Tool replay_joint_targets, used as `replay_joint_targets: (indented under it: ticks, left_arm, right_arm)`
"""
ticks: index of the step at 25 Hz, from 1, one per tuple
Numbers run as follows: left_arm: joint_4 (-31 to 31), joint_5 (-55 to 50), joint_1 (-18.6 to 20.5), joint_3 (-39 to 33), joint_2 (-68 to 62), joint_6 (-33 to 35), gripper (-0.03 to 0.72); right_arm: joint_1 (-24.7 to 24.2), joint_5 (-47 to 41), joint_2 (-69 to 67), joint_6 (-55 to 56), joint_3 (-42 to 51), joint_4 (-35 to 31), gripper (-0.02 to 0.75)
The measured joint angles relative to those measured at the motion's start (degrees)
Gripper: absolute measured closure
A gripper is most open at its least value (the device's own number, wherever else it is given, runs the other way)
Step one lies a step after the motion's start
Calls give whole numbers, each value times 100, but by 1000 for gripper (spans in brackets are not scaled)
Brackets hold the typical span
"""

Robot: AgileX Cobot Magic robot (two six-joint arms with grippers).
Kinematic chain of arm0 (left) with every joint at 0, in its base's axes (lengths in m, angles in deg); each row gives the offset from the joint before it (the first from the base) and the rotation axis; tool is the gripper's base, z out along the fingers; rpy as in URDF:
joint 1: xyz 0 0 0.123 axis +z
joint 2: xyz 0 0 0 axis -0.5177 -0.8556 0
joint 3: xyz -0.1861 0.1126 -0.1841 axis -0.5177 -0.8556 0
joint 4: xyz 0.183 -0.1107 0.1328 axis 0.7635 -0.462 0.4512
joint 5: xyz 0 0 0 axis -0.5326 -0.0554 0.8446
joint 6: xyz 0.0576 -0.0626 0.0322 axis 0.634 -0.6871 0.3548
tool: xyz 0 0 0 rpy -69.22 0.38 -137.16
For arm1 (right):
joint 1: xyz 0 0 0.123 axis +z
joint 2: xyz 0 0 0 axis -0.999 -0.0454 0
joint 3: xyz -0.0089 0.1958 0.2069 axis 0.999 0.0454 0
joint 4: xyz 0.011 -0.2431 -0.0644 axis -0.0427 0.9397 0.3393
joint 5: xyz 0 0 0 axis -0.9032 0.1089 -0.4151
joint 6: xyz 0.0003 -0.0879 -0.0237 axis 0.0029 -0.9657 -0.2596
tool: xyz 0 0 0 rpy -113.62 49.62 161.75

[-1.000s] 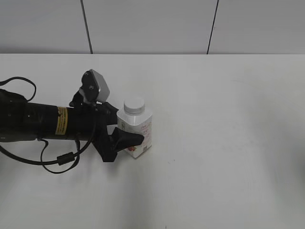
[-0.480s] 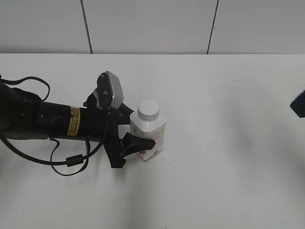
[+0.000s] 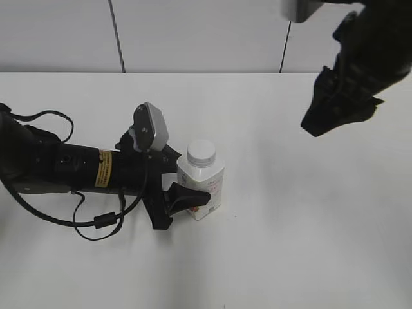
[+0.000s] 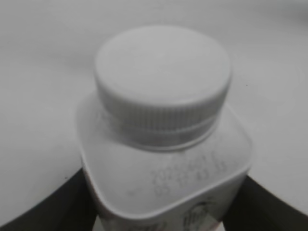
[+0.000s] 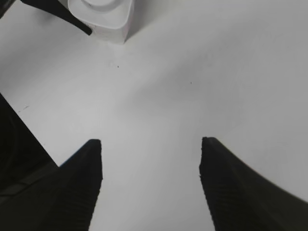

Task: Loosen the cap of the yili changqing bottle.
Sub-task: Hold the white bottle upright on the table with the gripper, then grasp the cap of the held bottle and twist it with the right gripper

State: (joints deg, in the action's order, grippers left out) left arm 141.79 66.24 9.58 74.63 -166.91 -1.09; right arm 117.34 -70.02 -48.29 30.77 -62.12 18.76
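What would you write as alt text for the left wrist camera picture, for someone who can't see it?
Close-up from above of a small white bottle with its ribbed white screw cap still on, held at the body between the left gripper's two dark fingers, which show at the lower corners. Faint printed numbers mark the bottle's shoulder, and a plain white table lies behind it.

The yili changqing bottle [image 3: 201, 188] stands upright on the table [image 3: 290, 244], a little left of the middle, with the cap [image 3: 201, 152] on its neck. The left gripper [image 3: 182, 183] reaches in from the left along the tabletop, its fingers [image 3: 187, 196] on either side of the bottle's body below the cap. The right gripper [image 3: 335, 112] hangs above the table's far right part, well apart from the bottle, with bare tabletop between its spread fingers [image 5: 82, 187].
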Motion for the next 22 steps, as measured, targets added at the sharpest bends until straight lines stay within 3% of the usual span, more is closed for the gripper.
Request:
replay_joint_targets:
  ticks: [7,11,17,22]
  left_arm:
    - [1,20,0,4,-12,0,240]
    - [1,20,0,4,-12,0,240]
    - [6,20,0,4,-12,0,241]
    - [17,20,0,4,-12,64,241]
  right_arm:
    - [395,133,-827,-181,-674,3,239]
    - [584,267,-1198,-930,-762,-126,240]
    - [645,946,-1401,-2154,-773,-905,240]
    - [645,1030,-1627,-2311,-773,-1312,240]
